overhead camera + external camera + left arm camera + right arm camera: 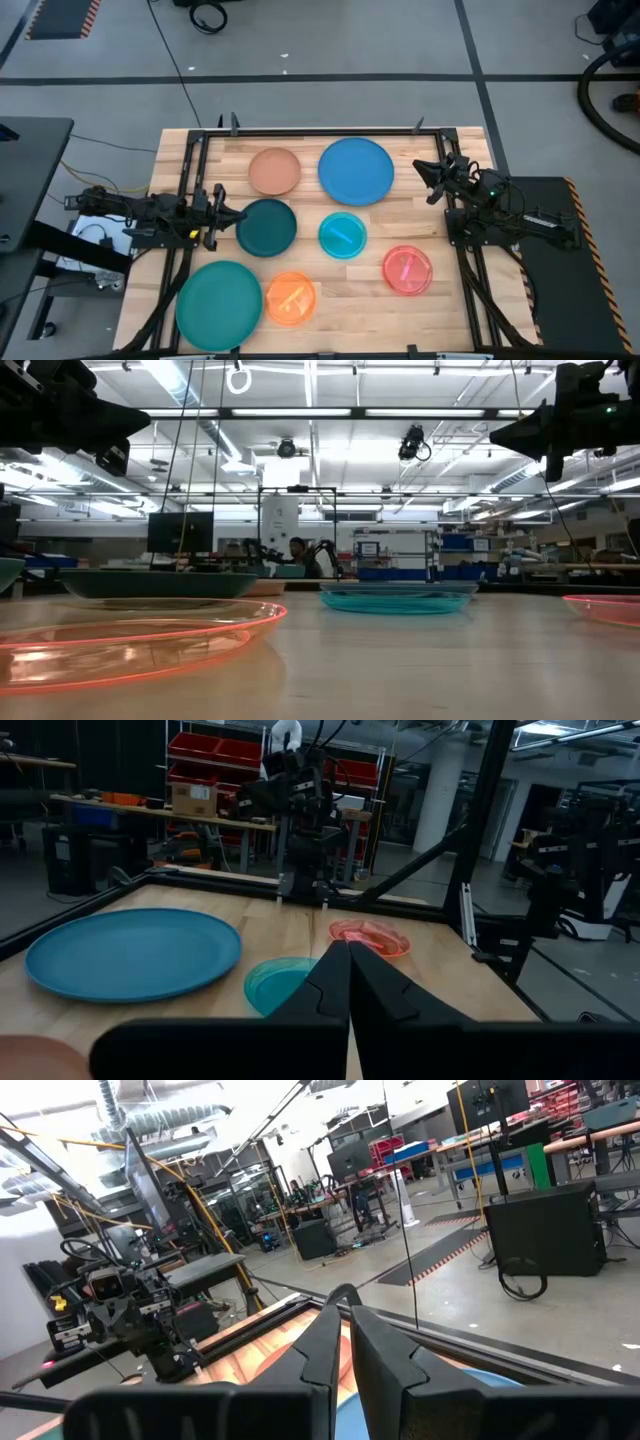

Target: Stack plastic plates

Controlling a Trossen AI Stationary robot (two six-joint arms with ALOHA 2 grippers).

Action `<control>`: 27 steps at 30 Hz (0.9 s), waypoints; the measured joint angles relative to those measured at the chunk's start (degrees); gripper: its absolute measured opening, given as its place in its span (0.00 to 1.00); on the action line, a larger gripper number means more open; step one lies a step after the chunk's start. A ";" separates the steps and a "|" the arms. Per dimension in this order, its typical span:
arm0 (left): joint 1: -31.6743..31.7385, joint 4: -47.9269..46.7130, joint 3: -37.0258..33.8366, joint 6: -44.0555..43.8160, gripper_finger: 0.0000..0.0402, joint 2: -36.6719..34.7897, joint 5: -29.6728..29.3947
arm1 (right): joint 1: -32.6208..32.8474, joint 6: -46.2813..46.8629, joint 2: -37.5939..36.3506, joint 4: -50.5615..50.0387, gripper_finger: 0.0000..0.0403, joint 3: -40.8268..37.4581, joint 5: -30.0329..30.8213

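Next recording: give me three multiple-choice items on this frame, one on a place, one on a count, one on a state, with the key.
1. Which plate lies nearest the left pincer?
A. the large blue plate
B. the dark teal plate
C. the pink-red plate

2. How many plates lie on the table?
A. five
B. seven
C. nine

3. How do the plates lie?
A. all apart, none stacked
B. all in one stack
C. two stacked, the rest apart

Key:
1 B: the dark teal plate lies just beside the left pincer.
2 B: seven lie on the table in the high view.
3 A: each lies alone; the left pincer is shut and empty, and the right pincer holds nothing.
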 joint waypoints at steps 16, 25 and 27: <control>-0.02 0.00 0.00 0.00 0.02 0.00 0.00 | 0.01 0.01 0.02 0.02 0.09 0.01 -0.01; 0.16 0.10 0.00 16.63 0.02 0.00 -0.15 | 0.01 0.01 0.01 0.00 0.09 0.00 -0.01; 0.16 0.07 0.00 22.26 0.02 0.00 -0.17 | 0.01 0.00 0.00 0.00 0.09 0.00 -0.01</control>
